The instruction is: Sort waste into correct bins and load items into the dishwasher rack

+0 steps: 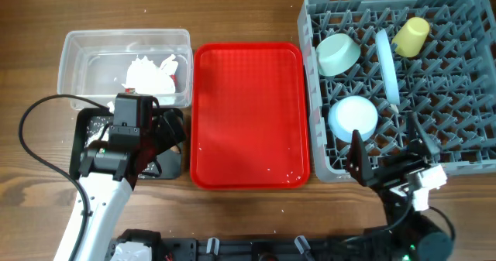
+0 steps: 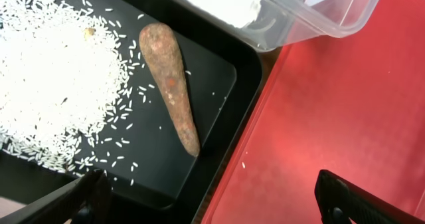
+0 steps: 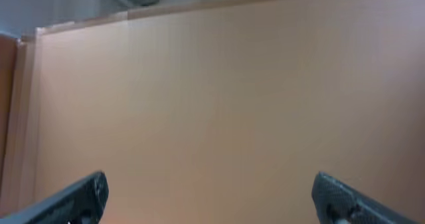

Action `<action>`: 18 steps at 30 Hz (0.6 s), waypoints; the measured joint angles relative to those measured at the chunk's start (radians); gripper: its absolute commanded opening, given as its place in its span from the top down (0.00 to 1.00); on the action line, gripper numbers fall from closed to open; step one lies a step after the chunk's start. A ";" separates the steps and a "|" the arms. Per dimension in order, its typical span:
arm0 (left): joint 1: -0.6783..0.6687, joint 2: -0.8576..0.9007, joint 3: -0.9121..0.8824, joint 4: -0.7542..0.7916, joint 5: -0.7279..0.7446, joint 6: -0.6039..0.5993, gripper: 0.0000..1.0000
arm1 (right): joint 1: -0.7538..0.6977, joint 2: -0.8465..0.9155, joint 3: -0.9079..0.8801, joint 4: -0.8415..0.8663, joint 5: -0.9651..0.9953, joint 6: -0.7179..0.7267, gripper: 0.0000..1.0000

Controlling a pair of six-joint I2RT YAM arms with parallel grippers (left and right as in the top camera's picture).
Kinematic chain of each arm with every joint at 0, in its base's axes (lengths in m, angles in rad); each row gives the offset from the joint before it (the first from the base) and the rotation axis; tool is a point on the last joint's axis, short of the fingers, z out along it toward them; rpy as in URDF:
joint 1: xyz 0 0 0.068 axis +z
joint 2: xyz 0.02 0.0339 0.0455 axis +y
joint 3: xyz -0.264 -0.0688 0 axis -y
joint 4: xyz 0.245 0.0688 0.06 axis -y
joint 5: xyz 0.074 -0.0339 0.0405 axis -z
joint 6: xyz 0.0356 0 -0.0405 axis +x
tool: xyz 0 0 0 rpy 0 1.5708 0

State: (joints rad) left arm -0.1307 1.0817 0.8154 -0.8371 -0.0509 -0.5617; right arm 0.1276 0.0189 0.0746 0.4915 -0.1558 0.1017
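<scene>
A: left gripper (image 1: 172,127) state?
B: jaws wide apart, nothing between them. Both fingers (image 2: 70,199) sit at the bottom corners of the wrist view, pointing down.
A: left arm (image 1: 93,207)?
B: white forearm runs from the near edge up to the wrist, hand angled off to its right.
A: right gripper (image 1: 387,149)?
B: spread wide too, empty. From above, the black fingers (image 3: 73,196) make a V.
A: right arm (image 1: 411,214) pose?
B: folded but held high, close to its base. Wrist probably level or tipped up; hard to judge from above.
</scene>
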 measured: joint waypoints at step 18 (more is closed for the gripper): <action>0.000 0.000 0.000 0.000 0.000 0.000 0.00 | -0.012 -0.006 -0.068 -0.484 0.000 0.018 0.00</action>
State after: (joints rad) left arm -0.1307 1.0817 0.8154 -0.8375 -0.0509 -0.5617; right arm 0.1158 0.0132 0.0063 0.0071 -0.1555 0.1196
